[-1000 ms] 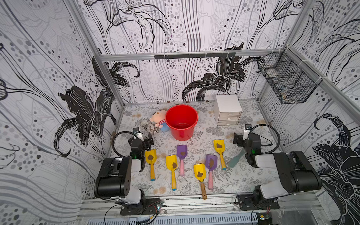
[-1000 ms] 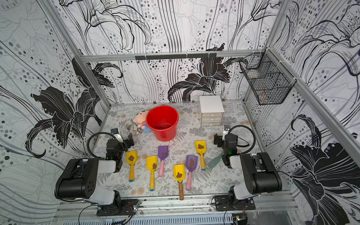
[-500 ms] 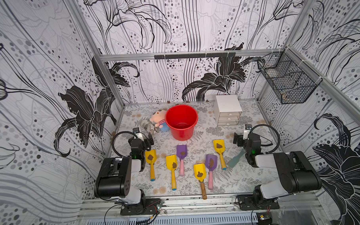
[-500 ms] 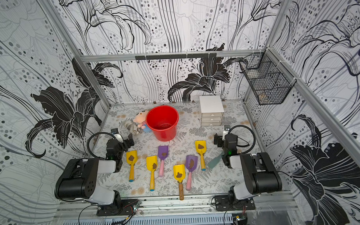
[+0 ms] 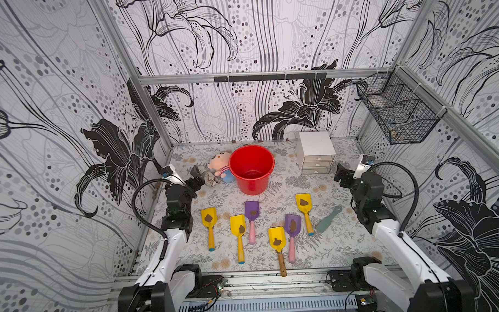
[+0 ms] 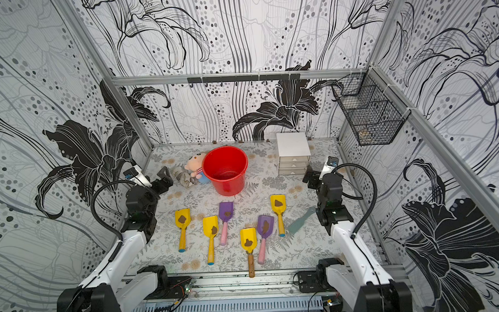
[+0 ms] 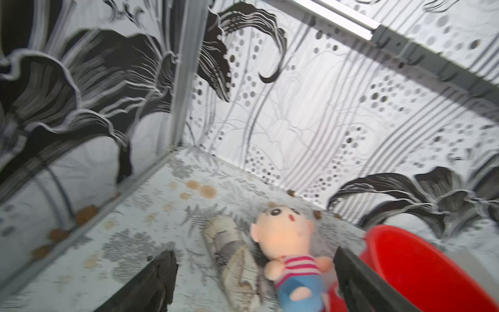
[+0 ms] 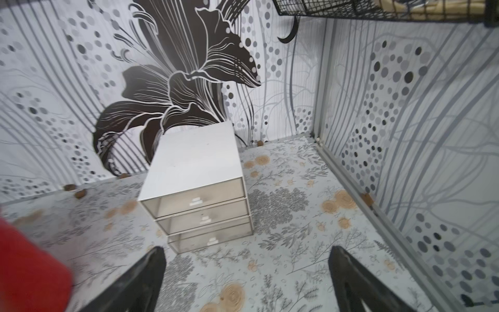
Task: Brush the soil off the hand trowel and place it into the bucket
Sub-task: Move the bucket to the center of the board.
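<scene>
Several hand trowels lie in the middle of the table in both top views, yellow ones (image 5: pixel 209 218) (image 6: pixel 278 203) and purple ones (image 5: pixel 252 210). Each blade carries a dark-brown clump of soil (image 5: pixel 303 202). The red bucket (image 5: pixel 252 185) (image 6: pixel 226 189) stands upright behind them. A teal brush (image 5: pixel 329 219) lies to their right. My left gripper (image 5: pixel 197 178) (image 7: pixel 253 252) hangs open and empty at the left, facing the bucket (image 7: pixel 421 264). My right gripper (image 5: pixel 341 176) (image 8: pixel 247 249) is open and empty at the right, above bare table.
A plush doll (image 5: pixel 220 166) and a grey-white bundle (image 5: pixel 207 175) lie left of the bucket, close in front of my left gripper. A white drawer box (image 5: pixel 316 151) (image 8: pixel 194 173) stands at the back right. A wire basket (image 5: pixel 398 114) hangs on the right wall. Brown crumbs (image 5: pixel 233 140) line the back wall.
Both arms have risen out of their low folded pose, carrying the grippers higher and slightly toward the back. The trowels, brush and bucket have not moved.
</scene>
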`<state>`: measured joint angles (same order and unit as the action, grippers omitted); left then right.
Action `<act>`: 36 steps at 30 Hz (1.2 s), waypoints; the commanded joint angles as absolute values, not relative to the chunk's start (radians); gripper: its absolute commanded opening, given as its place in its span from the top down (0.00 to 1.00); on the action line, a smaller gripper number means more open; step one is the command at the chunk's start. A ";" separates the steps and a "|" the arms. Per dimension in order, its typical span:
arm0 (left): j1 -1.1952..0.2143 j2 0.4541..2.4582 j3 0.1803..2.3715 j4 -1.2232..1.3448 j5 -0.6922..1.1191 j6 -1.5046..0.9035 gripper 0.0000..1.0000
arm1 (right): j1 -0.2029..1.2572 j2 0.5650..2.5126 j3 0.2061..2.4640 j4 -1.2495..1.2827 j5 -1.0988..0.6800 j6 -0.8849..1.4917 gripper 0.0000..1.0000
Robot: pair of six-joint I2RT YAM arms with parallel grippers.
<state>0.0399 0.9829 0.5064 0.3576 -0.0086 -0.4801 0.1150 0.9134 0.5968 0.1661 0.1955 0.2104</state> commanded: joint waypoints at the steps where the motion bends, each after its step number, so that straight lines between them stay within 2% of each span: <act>1: -0.087 0.976 0.540 0.136 0.185 -0.660 0.08 | 0.257 0.894 0.668 -0.210 0.140 0.268 0.03; 4: -0.284 0.998 0.599 -0.041 0.117 -0.606 0.08 | 0.405 0.914 0.716 -0.383 0.187 0.295 0.03; 8: -0.423 1.123 0.691 -0.087 0.062 -0.487 0.08 | 0.431 0.959 0.713 -0.432 0.131 0.347 0.03; 17: -0.446 1.401 0.833 0.098 0.077 -0.423 0.08 | 0.431 1.161 0.718 -0.437 0.106 0.443 0.04; 24: -0.445 1.556 0.934 0.120 0.028 -0.390 0.08 | 0.431 1.253 0.717 -0.395 0.045 0.463 0.04; 25: -0.444 1.569 0.945 0.116 0.025 -0.386 0.07 | 0.431 1.265 0.718 -0.392 0.037 0.464 0.07; 31: -0.468 1.494 0.879 0.064 0.093 -0.465 0.08 | 0.430 1.302 0.735 -0.407 0.000 0.453 0.17; 36: -0.614 1.321 0.753 -0.012 0.023 -0.579 0.08 | 0.431 1.296 0.735 -0.433 -0.016 0.435 0.22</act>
